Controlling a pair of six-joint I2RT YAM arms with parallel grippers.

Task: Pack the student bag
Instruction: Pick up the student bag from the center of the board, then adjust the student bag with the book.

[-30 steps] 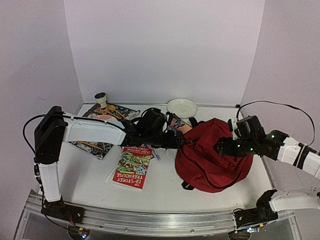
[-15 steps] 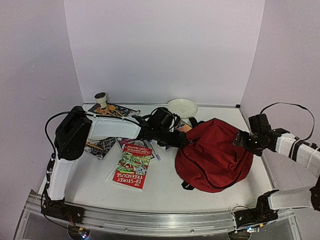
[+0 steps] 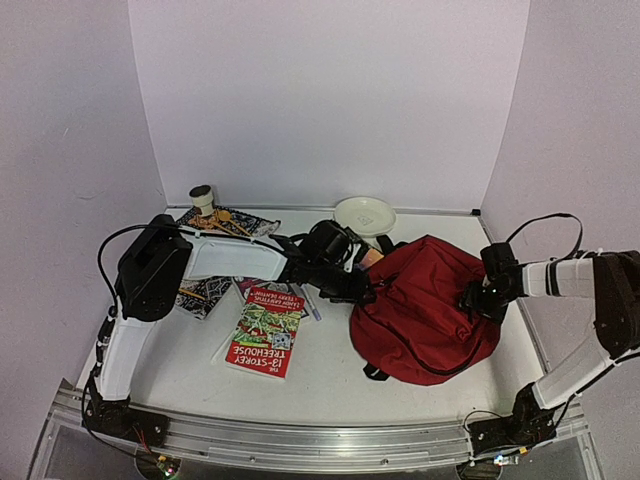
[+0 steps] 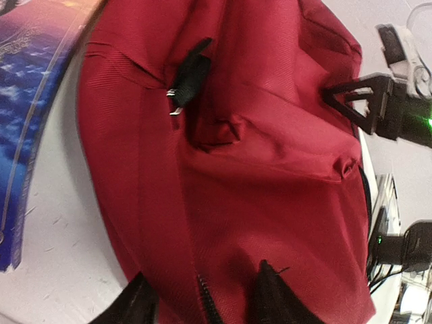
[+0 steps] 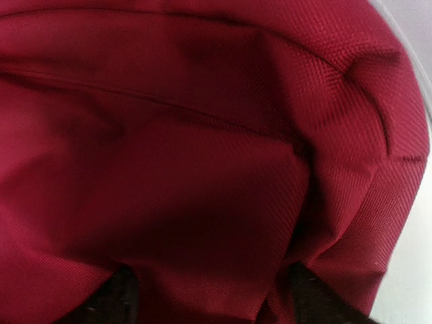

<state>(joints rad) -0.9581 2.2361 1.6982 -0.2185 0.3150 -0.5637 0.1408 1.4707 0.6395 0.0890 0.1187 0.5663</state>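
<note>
Item one, student bag [image 3: 425, 310]: soft dark-red fabric backpack, lying slumped on the white desk [image 3: 330, 385] right of centre, between the two arms. A black strap shows at its near-left edge. A black pull tab [image 4: 189, 79] sits on a seam of the upper panel.

Item two, left gripper [image 4: 202, 297]: reaches across from the left to the bag's left side. The jaws stand about half apart, their fingers [image 4: 270, 297] set on either side of a black zipper [image 4: 204, 304], with red fabric filling the gap. Whether the cloth is actually pinched cannot be told.

Item three, right gripper [image 5: 212, 300]: at the bag's right flank, arm extended low over the desk. The jaws stand wide apart, fingers [image 5: 317, 304] pressed into the fabric, and a broad swell of red cloth lies between them. The fabric creases around the right-hand finger.

Item four, sundry, all on the desk left of or behind the bag:
- Red-covered paperback [image 3: 266, 333], flat, well apart from the bag.
- Pen [image 3: 311, 306], just beside the paperback's far corner.
- Dark patterned book [image 3: 215, 228], at the far left, partly under the left arm.
- Paper cup [image 3: 202, 197], upright, at the patterned book's far edge.
- White bowl [image 3: 365, 215], at the back wall, just behind the bag.
- Blue printed cover [image 4: 30, 94], flat, just beside the bag's left edge.
</note>
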